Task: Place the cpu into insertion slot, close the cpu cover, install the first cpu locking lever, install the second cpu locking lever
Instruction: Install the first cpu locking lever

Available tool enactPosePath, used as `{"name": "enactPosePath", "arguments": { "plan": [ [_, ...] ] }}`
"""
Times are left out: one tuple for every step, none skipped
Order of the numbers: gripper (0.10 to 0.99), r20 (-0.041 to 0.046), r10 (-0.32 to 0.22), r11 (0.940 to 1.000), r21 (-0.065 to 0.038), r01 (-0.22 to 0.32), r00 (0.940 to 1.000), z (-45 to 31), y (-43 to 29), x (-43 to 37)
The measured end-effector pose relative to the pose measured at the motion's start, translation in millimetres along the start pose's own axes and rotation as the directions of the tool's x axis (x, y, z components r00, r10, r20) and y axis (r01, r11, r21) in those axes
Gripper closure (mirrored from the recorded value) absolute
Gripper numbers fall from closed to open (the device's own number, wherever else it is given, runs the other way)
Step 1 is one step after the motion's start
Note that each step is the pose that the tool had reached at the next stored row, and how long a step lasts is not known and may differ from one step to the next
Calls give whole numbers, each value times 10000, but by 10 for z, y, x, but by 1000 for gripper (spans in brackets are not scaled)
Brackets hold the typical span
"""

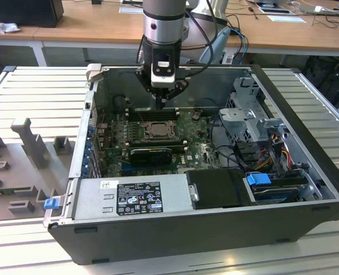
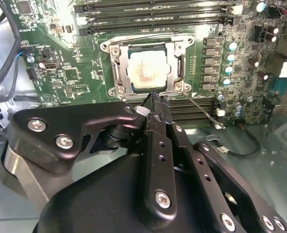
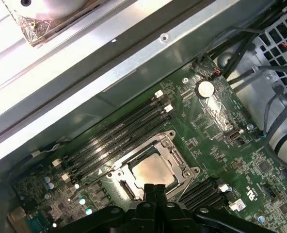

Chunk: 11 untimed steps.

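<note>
Down inside the open computer case [image 1: 307,172], the arm's black gripper [image 2: 155,102] has its two fingers pressed together into a single narrow tip, with nothing pinched between them. That tip hangs well above the motherboard [image 2: 61,73], clear of the cpu cover [image 2: 175,65]. The cover lies flat over the insertion slot [image 3: 175,160], and through its wide window the pale face of the cpu [image 2: 144,70] shows, seated squarely in the socket. In the first wrist view the same chip [image 3: 153,170] sits right in front of the closed fingertips [image 3: 154,190]. A thin wire lever [image 2: 201,112] runs out at a slant from the frame's corner, across the black memory slots [image 2: 192,110] beside the socket, and its free end sits away from the frame. Beyond the socket lies another bank of long black memory slots [image 2: 153,14]. From the exterior view the gripper [image 1: 160,104] points straight down over the socket [image 1: 156,130], with the grey power supply [image 1: 129,197] in the foreground of the case and wooden desks [image 1: 78,23] behind it.
</note>
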<state>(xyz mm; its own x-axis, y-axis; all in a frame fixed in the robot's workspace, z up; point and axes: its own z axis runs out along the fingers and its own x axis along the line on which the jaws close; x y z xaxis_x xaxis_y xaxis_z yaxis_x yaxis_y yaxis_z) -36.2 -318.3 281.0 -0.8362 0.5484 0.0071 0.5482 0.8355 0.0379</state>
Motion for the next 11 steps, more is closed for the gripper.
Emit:
{"name": "enactPosePath", "arguments": {
  "plan": [
    [980,-3,-67,10000,1,67,10000,0,0,0],
    [980,-5,-122,9999,1,122,9999,0,0,0],
    [980,-8,-207,9998,1,207,9998,0,0,0],
    [980,-10,-252,9997,2,252,9997,0,0,0],
    [980,-11,-297,9996,2,297,9996,0,0,0],
    [980,-14,-349,9994,2,349,9994,0,0,0],
    [980,-15,-386,9993,3,386,9993,0,0,0],
    [980,-17,-438,9990,3,438,9990,0,0,0],
    [980,-19,-480,9988,3,480,9988,0,0,0],
    [980,-22,-557,9984,4,557,9984,0,0,0],
    [980,-25,-624,9980,3,624,9980,0,0,0]
  ]
}}
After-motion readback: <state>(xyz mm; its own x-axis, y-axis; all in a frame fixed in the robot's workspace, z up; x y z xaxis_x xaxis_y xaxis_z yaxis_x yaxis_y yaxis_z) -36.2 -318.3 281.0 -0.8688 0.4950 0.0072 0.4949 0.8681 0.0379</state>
